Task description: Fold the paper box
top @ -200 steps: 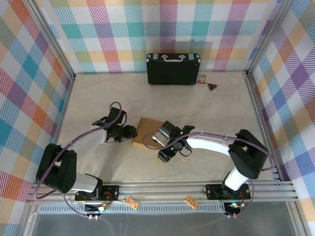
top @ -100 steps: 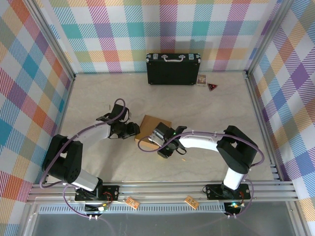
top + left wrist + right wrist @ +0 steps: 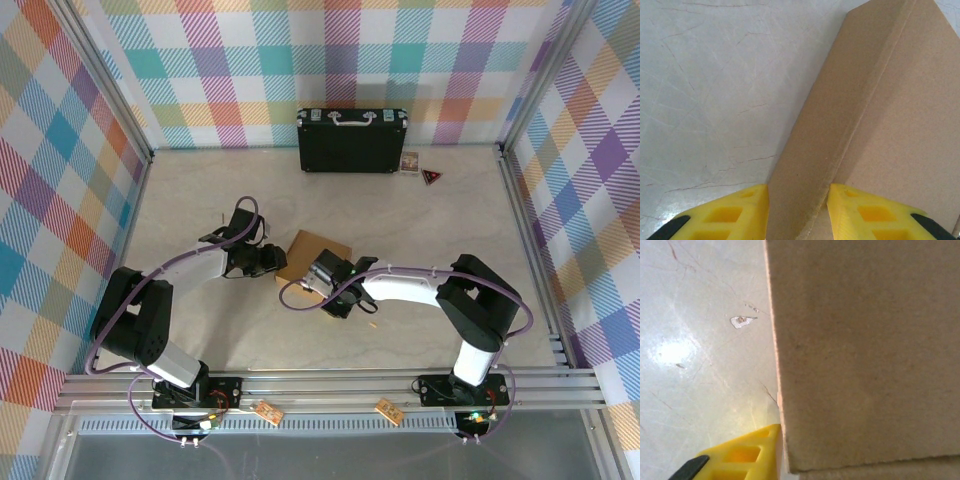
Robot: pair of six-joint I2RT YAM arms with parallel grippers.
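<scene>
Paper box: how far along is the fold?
Done: the paper box already has a creased, raised side. In hand: the left gripper straddles that crease, and the right gripper sits at its near edge. Left: I cannot tell which flaps remain.

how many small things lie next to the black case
2. A small card sits beside the black case's right end; a dark triangular piece lies just right of it. More could be hidden behind the case.

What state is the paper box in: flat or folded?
Folded. From above the paper box is a compact square; the left wrist view shows a side wall creased from a broad panel. Fully closed: cannot tell.
</scene>
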